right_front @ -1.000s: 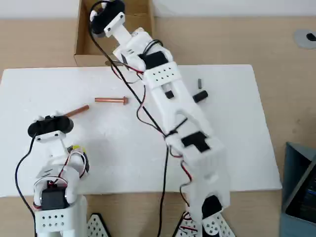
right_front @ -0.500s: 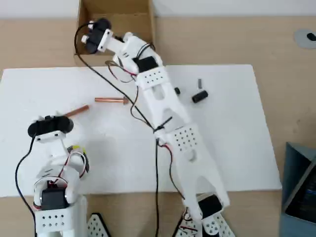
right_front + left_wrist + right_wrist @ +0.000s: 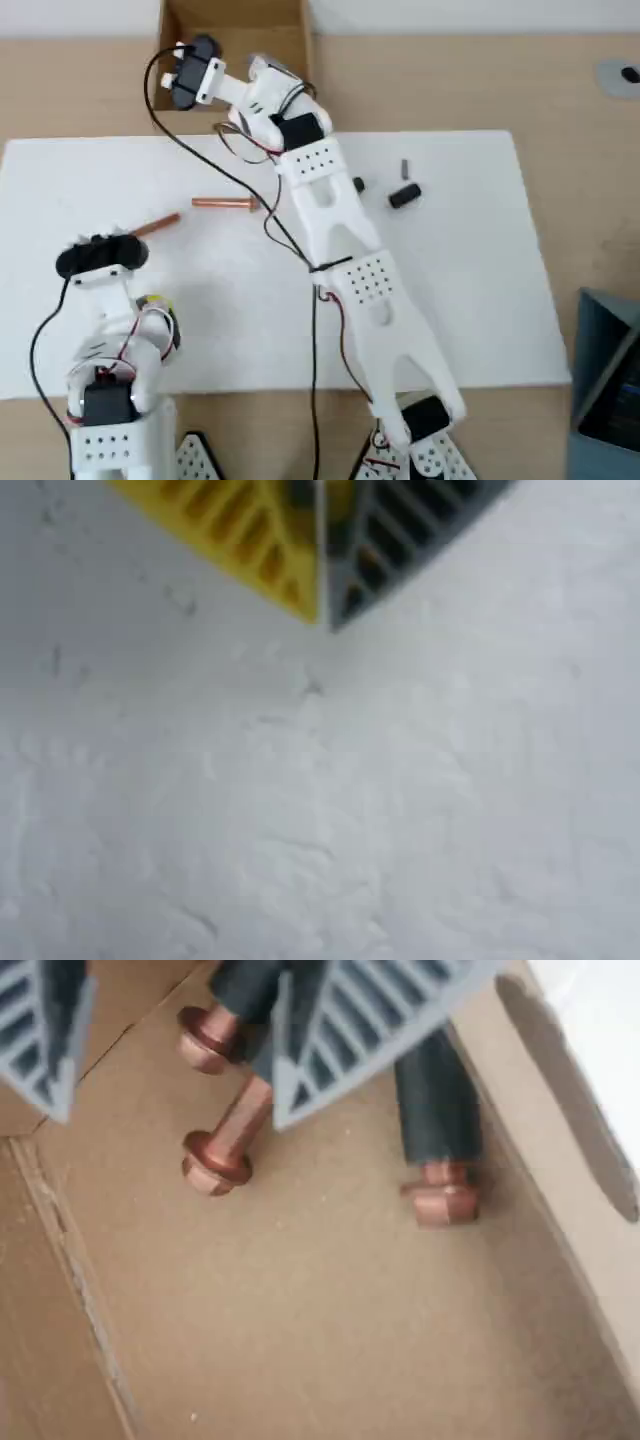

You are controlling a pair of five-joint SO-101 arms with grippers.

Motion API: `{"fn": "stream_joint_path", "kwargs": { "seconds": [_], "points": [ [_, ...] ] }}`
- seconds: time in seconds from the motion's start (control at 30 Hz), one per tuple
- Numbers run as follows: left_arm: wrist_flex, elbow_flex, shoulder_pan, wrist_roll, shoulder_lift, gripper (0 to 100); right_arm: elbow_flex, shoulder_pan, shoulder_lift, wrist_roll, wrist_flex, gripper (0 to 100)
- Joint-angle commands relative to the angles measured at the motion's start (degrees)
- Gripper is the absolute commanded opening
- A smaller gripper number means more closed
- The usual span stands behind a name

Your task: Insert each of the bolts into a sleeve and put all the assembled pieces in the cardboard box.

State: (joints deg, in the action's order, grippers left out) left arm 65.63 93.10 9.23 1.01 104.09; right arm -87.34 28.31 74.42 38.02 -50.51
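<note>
Wide open on R gripper (image 3: pixel 170 1115), nothing held. Poised over the cardboard box (image 3: pixel 235 25), which sits at 11 o'clock of the white sheet (image 3: pixel 480 300) in high view, just past its far edge. R arm (image 3: pixel 345 260) stretched diag. across the sheet from 5 o'clock, head above the box's left wall.

On box floor below the spread fingers (image 3: pixel 360 1020): 3 assembled pieces (image 3: pixel 218 1155), each a copper bolt in a black sleeve. Two close together, both heads in the gap betw. the fingers, sleeves mostly hidden behind one finger. Third piece (image 3: pixel 438 1150) apart from those, beyond that finger, lying along a box wall. No contact seen betw. fingers and pieces.

Closed tight on L gripper (image 3: pixel 322 618): yellow and grey tips meeting, nothing betw. them, low over bare sheet. Touching it or not, can't tell. L arm (image 3: pixel 105 330) at 7 o'clock of sheet.

Not yet assembled: 2 loose bolts (image 3: pixel 225 203) on the sheet, approx. 6 o'clock of R arm's head and well apart from it. Nearer bolt (image 3: pixel 160 223) tilted, close by at 2 o'clock of L arm's head. Other bolt lying 3-to-9. Black sleeve (image 3: pixel 405 195) at 2 o'clock of sheet centre, across R arm from the bolts. 2 small dark bits (image 3: pixel 405 168) near it, too small to tell.
</note>
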Motion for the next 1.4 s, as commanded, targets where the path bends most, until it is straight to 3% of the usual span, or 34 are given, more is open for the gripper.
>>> {"fn": "stream_joint_path", "kwargs": {
  "seconds": [0.0,0.43,0.6,0.77,1.0,1.37],
  "points": [
    [0.09,-0.35,0.0,0.18,0.4,0,-3.47,-0.92,-0.84,0.44,-0.26,15.7],
    [0.09,-0.35,0.0,0.09,0.4,0,-8.31,-0.75,-2.33,0.35,-7.74,13.1],
    [0.09,-0.35,0.0,0.09,0.4,0,-8.22,-1.01,-7.87,-3.08,-15.3,0.9],
    [0.09,-0.35,0.0,0.09,0.4,0,-8.22,-1.01,-12.44,-3.87,-25.58,0.9],
    [0.09,-0.35,0.0,0.09,0.4,0,-8.22,-1.1,-19.65,-10.46,-38.33,0.9],
    [0.09,-0.35,0.0,0.09,0.4,0,-8.13,-1.19,-31.87,-16.0,-51.87,0.9]
  ]
}}
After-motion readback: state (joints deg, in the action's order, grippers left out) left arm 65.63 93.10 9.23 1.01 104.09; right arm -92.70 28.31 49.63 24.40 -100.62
